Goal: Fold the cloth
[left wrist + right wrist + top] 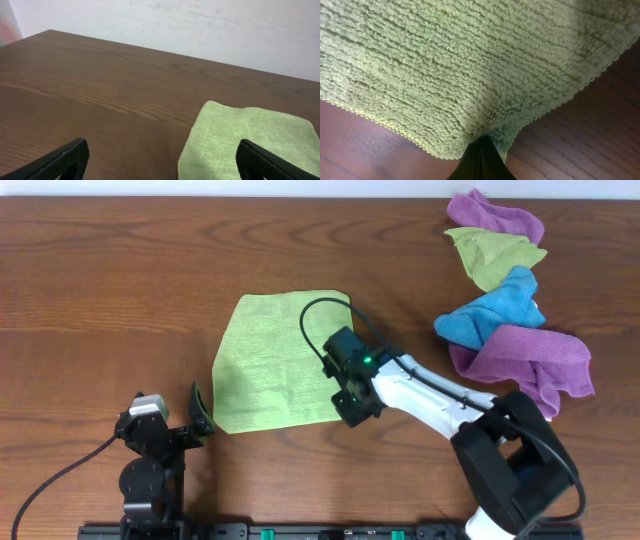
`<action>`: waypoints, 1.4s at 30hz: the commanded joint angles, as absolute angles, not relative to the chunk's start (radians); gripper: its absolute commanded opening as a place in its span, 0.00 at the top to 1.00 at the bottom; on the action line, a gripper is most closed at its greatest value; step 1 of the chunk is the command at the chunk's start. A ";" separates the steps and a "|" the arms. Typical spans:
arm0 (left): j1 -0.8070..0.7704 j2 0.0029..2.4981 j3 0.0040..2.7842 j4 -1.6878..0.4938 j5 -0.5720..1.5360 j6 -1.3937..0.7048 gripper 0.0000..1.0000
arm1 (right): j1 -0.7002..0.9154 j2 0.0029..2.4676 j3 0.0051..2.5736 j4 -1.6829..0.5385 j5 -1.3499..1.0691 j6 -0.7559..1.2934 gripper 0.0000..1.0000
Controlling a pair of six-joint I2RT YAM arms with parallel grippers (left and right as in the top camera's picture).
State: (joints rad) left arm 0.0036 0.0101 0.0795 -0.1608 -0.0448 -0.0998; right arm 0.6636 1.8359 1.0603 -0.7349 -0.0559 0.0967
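While our right end effector (pixel 480 159) clamps shut on the cloth's (pixel 270 360) near right edge, our left end effector (pixel 161 161) stands wide open, empty.

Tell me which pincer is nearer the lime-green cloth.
Right. The right pincer is shut on the cloth, at its edge near the lower right corner in the overhead view. The left pincer stands open beside the lower left corner, gripping nothing.
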 commanded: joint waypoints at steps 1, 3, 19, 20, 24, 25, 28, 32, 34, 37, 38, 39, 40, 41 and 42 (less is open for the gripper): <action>0.001 0.004 0.049 -0.173 -0.055 -0.082 0.05 | 0.661 1.863 1.024 -0.752 -0.056 0.144 0.99; 0.001 0.004 0.049 -0.173 -0.055 -0.082 0.05 | 0.648 1.861 1.026 -0.777 -0.056 0.144 0.99; 0.000 0.004 0.049 -0.172 -0.025 -0.088 0.04 | 0.640 1.333 1.034 -0.696 0.014 0.125 0.01; 0.000 0.004 0.049 -0.175 0.026 -0.104 0.05 | 0.640 1.307 1.034 -0.660 -0.024 0.125 0.01; -0.001 0.004 0.049 -0.155 0.213 -0.307 0.05 | 0.641 1.251 1.034 -0.582 -0.183 0.126 0.01; -0.001 0.004 0.049 -0.144 0.228 -0.335 0.04 | 0.641 1.246 1.034 -0.582 -0.212 0.126 0.01; -0.001 0.004 0.049 -0.096 0.263 -0.421 0.05 | 0.641 1.240 1.034 -0.604 -0.300 0.126 0.01; -0.001 0.004 0.049 -0.015 0.244 -0.423 0.05 | 0.641 1.240 1.034 -0.639 -0.334 0.126 0.01; -0.001 0.004 0.049 0.052 0.256 -0.462 0.05 | 0.641 1.240 1.034 -0.649 -0.334 0.127 0.01; -0.001 0.005 0.049 0.112 0.263 -0.596 0.05 | 0.641 1.240 1.034 -0.654 -0.346 0.153 0.01; -0.001 0.007 0.049 0.120 0.264 -0.643 0.05 | 0.640 1.240 1.034 -0.654 -0.345 0.153 0.01; -0.001 0.013 0.049 0.134 0.274 -0.690 0.05 | 0.639 1.240 1.034 -0.652 -0.344 0.153 0.01; -0.001 0.029 0.049 0.166 0.299 -0.722 0.04 | 0.635 1.240 1.034 -0.648 -0.345 0.153 0.01; -0.001 0.052 0.050 0.212 0.331 -0.730 0.05 | 0.628 1.240 1.034 -0.644 -0.345 0.153 0.01; -0.001 0.083 0.053 0.251 0.356 -0.730 0.05 | 0.617 1.240 1.034 -0.638 -0.345 0.154 0.01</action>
State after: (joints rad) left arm 0.0032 0.0357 0.0490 0.2016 0.2790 -0.6289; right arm 0.6399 1.2480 1.0306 -0.6472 -0.3260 0.1349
